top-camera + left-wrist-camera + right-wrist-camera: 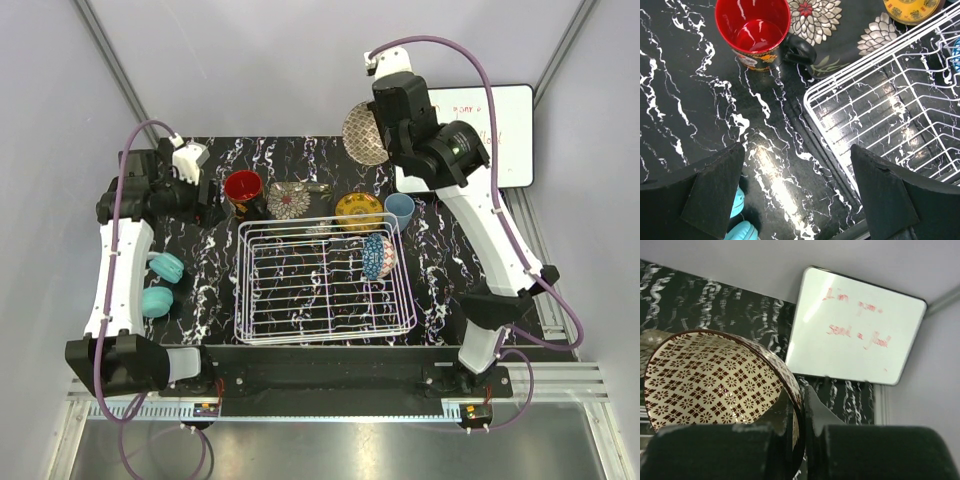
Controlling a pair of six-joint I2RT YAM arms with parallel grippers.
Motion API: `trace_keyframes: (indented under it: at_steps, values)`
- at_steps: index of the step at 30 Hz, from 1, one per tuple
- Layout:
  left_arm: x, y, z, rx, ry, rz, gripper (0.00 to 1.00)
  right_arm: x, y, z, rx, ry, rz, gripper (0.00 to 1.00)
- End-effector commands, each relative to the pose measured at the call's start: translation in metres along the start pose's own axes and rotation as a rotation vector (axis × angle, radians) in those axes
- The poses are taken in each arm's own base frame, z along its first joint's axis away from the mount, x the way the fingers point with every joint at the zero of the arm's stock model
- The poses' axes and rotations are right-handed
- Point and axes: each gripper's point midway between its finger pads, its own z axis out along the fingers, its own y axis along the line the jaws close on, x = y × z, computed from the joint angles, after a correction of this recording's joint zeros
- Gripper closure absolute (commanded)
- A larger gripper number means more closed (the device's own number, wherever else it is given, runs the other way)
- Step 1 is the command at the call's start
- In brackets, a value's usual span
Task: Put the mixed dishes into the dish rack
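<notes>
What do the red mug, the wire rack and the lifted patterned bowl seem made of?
The red mug: glazed ceramic, judging by glossy highlights. The dish rack: thin white-coated wire, likely metal. The patterned bowl: probably glazed ceramic too, shiny dark rim.

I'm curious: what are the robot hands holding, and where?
Right gripper pinches the beige-brown bowl by its rim; left gripper is open, holding nothing.

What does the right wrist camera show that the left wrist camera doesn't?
Only the right wrist: the right gripper shut on the rim of the beige-brown bowl, with the whiteboard and its red writing behind. Only the left wrist: the open left gripper, the red mug, floral saucer, yellow plate edge, a dish rack corner and teal objects. Both: the black marbled tabletop.
</notes>
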Motion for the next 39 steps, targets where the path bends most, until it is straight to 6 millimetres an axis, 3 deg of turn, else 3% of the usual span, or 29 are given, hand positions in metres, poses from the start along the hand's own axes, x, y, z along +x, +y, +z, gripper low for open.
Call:
trace_keyframes:
  at_steps: [1, 3, 5, 6, 7, 8, 10, 12, 14, 15, 18, 20, 24, 29, 35, 39]
  values:
    - [-0.007, 0.005, -0.012, -0.037, 0.001, 0.020, 0.09, -0.037, 0.029, 0.002, -0.240, -0.153, -0.065, 1.00]
    - [-0.007, 0.005, -0.013, -0.041, 0.003, 0.020, 0.09, -0.038, 0.025, 0.007, -0.260, -0.155, -0.053, 1.00]
    - [-0.007, 0.005, -0.013, -0.041, 0.003, 0.017, 0.09, -0.030, 0.009, 0.023, -0.252, -0.128, -0.022, 1.00]
    - [-0.005, 0.004, -0.012, -0.036, 0.007, 0.008, 0.09, -0.029, 0.014, 0.027, -0.328, -0.131, -0.007, 1.00]
    - [-0.004, 0.004, -0.011, -0.032, 0.009, -0.002, 0.09, -0.025, 0.007, 0.036, -0.349, -0.115, 0.044, 1.00]
    - [-0.004, 0.004, -0.010, -0.028, 0.011, -0.005, 0.09, -0.019, -0.016, 0.052, -0.330, -0.094, 0.086, 1.00]
    - [-0.003, 0.001, -0.009, -0.017, 0.010, -0.011, 0.09, -0.010, -0.031, 0.060, -0.331, -0.068, 0.123, 1.00]
    - [-0.004, 0.002, -0.009, -0.018, 0.009, -0.010, 0.09, 0.005, -0.043, 0.067, -0.266, -0.038, 0.059, 1.00]
    - [-0.003, 0.003, -0.005, -0.016, 0.015, -0.028, 0.09, 0.018, -0.074, 0.079, -0.067, 0.003, 0.003, 1.00]
    - [-0.004, 0.003, -0.005, -0.009, 0.013, -0.031, 0.10, 0.027, -0.077, 0.080, -0.047, 0.025, -0.025, 1.00]
    - [-0.006, 0.002, -0.004, 0.000, 0.012, -0.031, 0.10, 0.037, -0.075, 0.061, -0.044, 0.052, -0.057, 1.00]
    - [-0.007, 0.005, -0.001, -0.001, 0.019, -0.036, 0.10, 0.051, -0.091, 0.054, 0.060, 0.093, -0.089, 1.00]
    - [-0.005, 0.003, 0.005, 0.036, 0.028, -0.065, 0.11, 0.088, -0.077, 0.021, 0.110, 0.197, -0.167, 1.00]
    - [-0.001, -0.002, 0.011, 0.077, 0.037, -0.091, 0.12, 0.111, -0.090, -0.016, 0.200, 0.250, -0.136, 1.00]
    - [0.008, -0.007, 0.014, 0.099, 0.042, -0.104, 0.14, 0.158, -0.063, -0.057, 0.210, 0.379, -0.246, 1.00]
    - [0.012, -0.009, 0.014, 0.098, 0.041, -0.103, 0.14, 0.168, -0.049, -0.065, 0.213, 0.372, -0.319, 1.00]
